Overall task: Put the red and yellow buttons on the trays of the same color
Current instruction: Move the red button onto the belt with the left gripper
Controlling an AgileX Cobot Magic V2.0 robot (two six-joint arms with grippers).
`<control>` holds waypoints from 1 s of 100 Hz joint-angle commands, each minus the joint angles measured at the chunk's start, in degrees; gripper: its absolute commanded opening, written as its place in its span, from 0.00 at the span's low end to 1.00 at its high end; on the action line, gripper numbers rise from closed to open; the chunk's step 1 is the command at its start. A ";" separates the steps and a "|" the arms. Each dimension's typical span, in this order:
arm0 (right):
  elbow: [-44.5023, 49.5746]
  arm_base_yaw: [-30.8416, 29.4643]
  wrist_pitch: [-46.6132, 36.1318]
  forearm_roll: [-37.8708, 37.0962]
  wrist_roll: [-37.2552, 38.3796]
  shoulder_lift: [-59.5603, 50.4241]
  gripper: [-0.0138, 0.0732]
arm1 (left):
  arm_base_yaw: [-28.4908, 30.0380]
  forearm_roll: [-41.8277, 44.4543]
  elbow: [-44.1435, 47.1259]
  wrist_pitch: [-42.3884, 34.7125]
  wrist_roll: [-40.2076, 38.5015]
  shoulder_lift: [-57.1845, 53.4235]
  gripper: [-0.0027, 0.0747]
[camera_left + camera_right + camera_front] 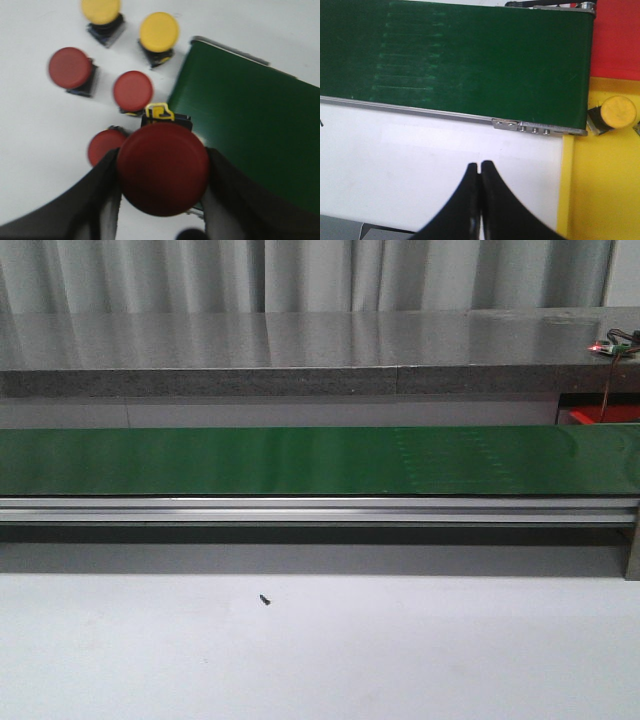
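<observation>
A long green conveyor belt [300,460] crosses the white table [400,650], bearing a small dark speck [265,600].

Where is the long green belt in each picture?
Front view: the green belt runs across the middle.
Left wrist view: its end lies beside the red button held in the left gripper.
Right wrist view: it lies beyond the right gripper.
Shared landmark: its silver rail.
</observation>
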 commanded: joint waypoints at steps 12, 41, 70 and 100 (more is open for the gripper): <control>-1.37 0.03 -2.48 -0.06 -0.52 -1.23 0.04 | -5.65 -0.01 -1.87 -4.37 0.21 -2.01 0.24; -1.37 0.03 -2.48 -0.06 -0.52 -1.23 0.04 | -6.70 0.22 -1.87 -4.40 0.21 2.45 0.24; -1.37 0.03 -2.48 -0.06 -0.52 -1.23 0.04 | -6.70 0.22 -1.87 -4.29 0.46 2.45 0.48; -1.37 0.03 -2.53 -0.06 -0.52 -1.23 0.04 | -6.70 -1.94 -1.87 -3.96 0.65 1.91 0.74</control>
